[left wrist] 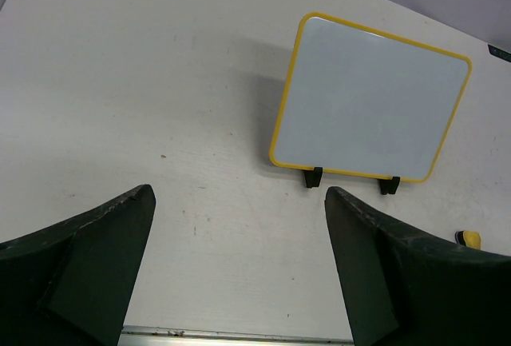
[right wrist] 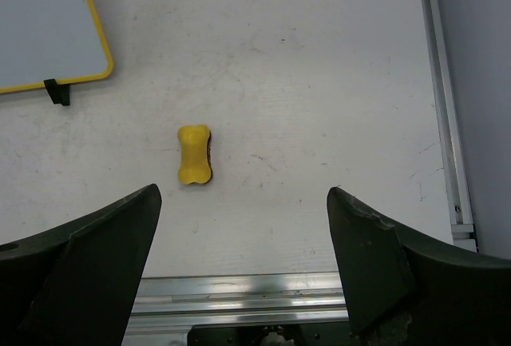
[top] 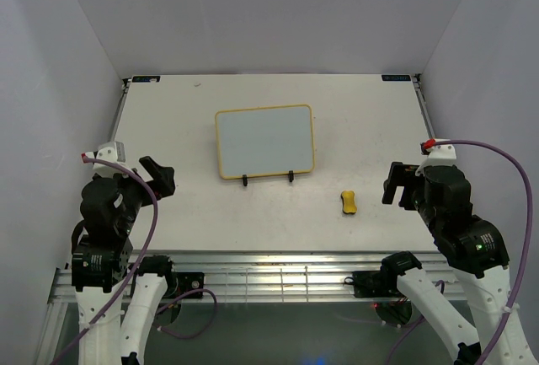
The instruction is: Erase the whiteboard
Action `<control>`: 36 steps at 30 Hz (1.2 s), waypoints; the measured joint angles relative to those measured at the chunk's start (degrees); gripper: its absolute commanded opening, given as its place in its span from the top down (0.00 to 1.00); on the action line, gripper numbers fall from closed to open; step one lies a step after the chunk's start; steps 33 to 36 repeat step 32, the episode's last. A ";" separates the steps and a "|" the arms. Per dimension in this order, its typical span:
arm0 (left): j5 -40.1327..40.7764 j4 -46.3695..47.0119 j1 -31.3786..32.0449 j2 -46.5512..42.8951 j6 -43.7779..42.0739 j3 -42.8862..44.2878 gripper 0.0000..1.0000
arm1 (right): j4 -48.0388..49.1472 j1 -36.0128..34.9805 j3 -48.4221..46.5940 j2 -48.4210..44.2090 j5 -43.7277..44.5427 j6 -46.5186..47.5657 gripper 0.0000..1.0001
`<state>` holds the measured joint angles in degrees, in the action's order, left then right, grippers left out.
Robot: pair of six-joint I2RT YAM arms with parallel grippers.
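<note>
The whiteboard [top: 264,140], white with a thin yellow frame, leans on a black wire stand [top: 269,179] at the table's middle; its face looks blank. It shows in the left wrist view [left wrist: 371,100] and partly in the right wrist view [right wrist: 44,26]. A small yellow eraser [top: 349,202] lies flat on the table to the board's front right, also in the right wrist view [right wrist: 194,154]. My left gripper [top: 160,175] is open and empty at the near left. My right gripper [top: 396,184] is open and empty, right of the eraser.
Grey walls enclose the table on three sides. A metal rail [top: 278,268] runs along the near edge, and another rail [right wrist: 443,98] runs along the right edge.
</note>
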<state>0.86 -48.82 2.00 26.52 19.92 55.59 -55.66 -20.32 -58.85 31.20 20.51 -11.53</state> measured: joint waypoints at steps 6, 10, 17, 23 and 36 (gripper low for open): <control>-0.09 0.00 0.00 0.00 -0.22 0.00 0.02 | 0.00 0.00 0.00 0.00 0.17 0.00 0.10; -0.15 0.02 0.00 0.00 -0.42 0.00 0.02 | -0.07 0.00 -0.11 -0.09 0.22 0.00 0.10; -1.75 0.00 0.00 0.00 -0.55 0.00 0.02 | -0.20 0.00 -0.66 -0.15 0.39 0.00 0.10; -2.64 0.04 0.00 0.00 -0.57 0.00 0.02 | -0.20 0.00 -0.66 -0.15 0.42 0.00 0.10; -3.23 0.48 0.00 0.00 -0.57 0.00 0.02 | -0.24 0.00 -0.68 -0.15 0.39 0.00 0.10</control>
